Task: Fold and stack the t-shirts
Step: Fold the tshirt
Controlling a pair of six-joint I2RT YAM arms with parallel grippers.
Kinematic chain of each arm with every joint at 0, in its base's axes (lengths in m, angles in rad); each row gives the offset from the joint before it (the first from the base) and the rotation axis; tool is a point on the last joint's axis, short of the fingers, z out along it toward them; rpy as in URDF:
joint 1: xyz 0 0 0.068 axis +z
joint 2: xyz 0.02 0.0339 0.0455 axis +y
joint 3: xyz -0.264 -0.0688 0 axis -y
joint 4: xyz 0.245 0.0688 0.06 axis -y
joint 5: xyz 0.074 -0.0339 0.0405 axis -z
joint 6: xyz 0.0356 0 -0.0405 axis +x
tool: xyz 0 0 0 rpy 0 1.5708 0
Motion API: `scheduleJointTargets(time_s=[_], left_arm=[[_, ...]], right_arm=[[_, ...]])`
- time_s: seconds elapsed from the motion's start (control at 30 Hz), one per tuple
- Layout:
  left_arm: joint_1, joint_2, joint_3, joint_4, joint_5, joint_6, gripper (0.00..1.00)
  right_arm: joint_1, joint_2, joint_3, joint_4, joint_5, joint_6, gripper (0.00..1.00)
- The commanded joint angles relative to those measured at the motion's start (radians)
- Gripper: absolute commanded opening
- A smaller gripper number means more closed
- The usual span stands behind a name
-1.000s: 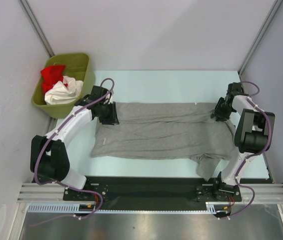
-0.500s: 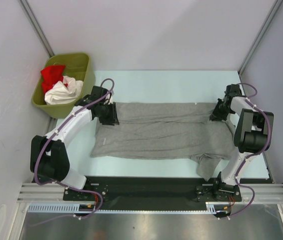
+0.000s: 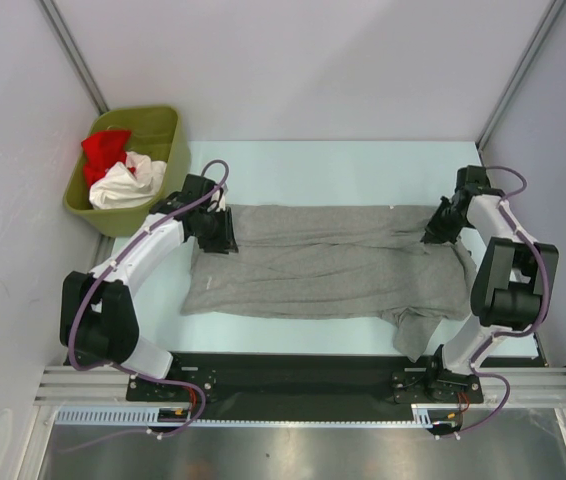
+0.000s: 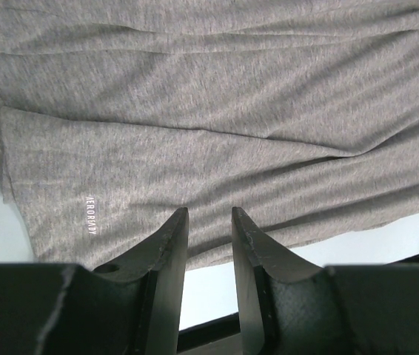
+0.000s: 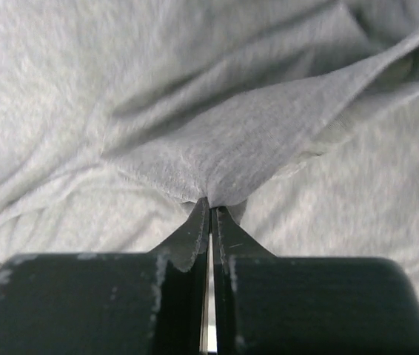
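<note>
Grey cotton covers the middle of the table (image 3: 343, 165). We see the grey shirt (image 3: 323, 270) spread flat there with its long side running left to right between the two arms. Its near right corner is bunched up just beside the right arm's base.

The left arm bows out to the left from its near base, then sweeps far and right. This brings the left tool (image 3: 219, 230) down over the shirt's far left corner. From the left wrist we look along its fingers (image 4: 166, 259), which stand a narrow gap apart. Flat cloth and a strip of pale table show through that gap, and we see nothing pinched there. Small white lettering (image 4: 91, 216) sits on the cloth just left of them.

The right arm rises from its near base, folds at a high elbow on the right side and stretches far. Its wrist is turned leftward, so the right tool (image 3: 433, 230) meets the shirt's far right edge. From the right wrist we see its fingers (image 5: 183, 240) pressed together on a fold of grey cloth, which peaks up at their tips.

Just beside the table's far left corner, the bin (image 3: 170, 135) holds a red shirt (image 3: 103, 150) and a white shirt (image 3: 123, 187).
</note>
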State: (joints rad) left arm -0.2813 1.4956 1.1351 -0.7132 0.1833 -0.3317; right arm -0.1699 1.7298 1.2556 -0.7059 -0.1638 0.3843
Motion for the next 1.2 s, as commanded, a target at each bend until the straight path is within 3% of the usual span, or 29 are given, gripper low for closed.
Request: scheduleJointTargets(time_s=[0.0, 0.9, 1.17], left_arm=[[0.004, -0.032, -0.008, 0.018, 0.018, 0.005, 0.35], [0.013, -0.028, -0.034, 0.031, 0.022, 0.005, 0.35], [0.014, -0.026, -0.038, 0.035, 0.028, 0.003, 0.35]], right_arm=[[0.015, -0.084, -0.044, -0.069, 0.000, 0.073, 0.00], [0.105, -0.291, -0.243, -0.076, -0.009, 0.335, 0.02], [0.154, -0.285, -0.289, -0.046, -0.046, 0.381, 0.10]])
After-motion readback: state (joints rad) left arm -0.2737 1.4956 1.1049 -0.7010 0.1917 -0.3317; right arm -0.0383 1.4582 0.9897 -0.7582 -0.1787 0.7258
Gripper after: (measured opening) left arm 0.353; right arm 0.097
